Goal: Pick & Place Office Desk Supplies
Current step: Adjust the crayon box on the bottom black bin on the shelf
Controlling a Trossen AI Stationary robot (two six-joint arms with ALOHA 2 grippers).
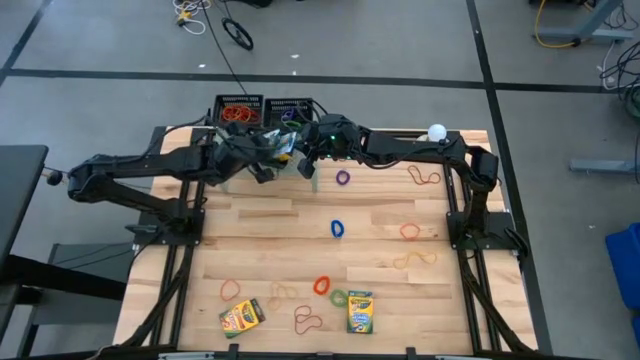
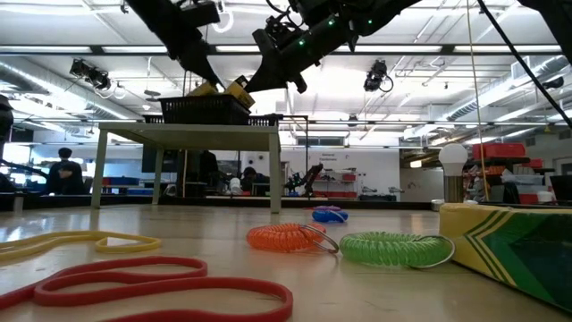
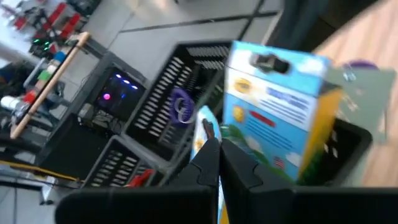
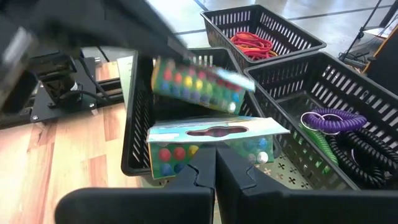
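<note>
Three black mesh trays stand on a pale green shelf (image 2: pixel 188 132) at the table's far edge. The near tray (image 4: pixel 138 134) lies under both grippers. The far one (image 4: pixel 261 31) holds red bands, and the third (image 4: pixel 323 124) holds purple and green coils. My left gripper (image 3: pixel 216 148) is shut on a crayon box (image 4: pixel 199 81) above the near tray. My right gripper (image 4: pixel 214 158) is shut on a second crayon box (image 4: pixel 211 140) just beside it. In the left wrist view this second box (image 3: pixel 280 106) stands upright over the tray. My left gripper pinches a thin edge of its crayon box (image 3: pixel 204 127) between its two fingers, coming slanting down from the table's left. The box is lifted above the tray's rim. My own fingers hide how far back it reaches. My right gripper has the upper edge of its crayon box (image 4: pixel 214 134) at its shut fingertips, coming slanting down from the table's right. The box stands nearly upright with its lower end inside the near tray. The fingers hide the place of contact.
Loose rubber bands and coils lie over the table's middle and near half, such as a blue one (image 1: pixel 337 228) and an orange one (image 1: pixel 321 285). Two more crayon boxes (image 1: pixel 241 316) (image 1: pixel 359 311) lie near the front edge. A white ball (image 1: pixel 437 131) stands at the far right.
</note>
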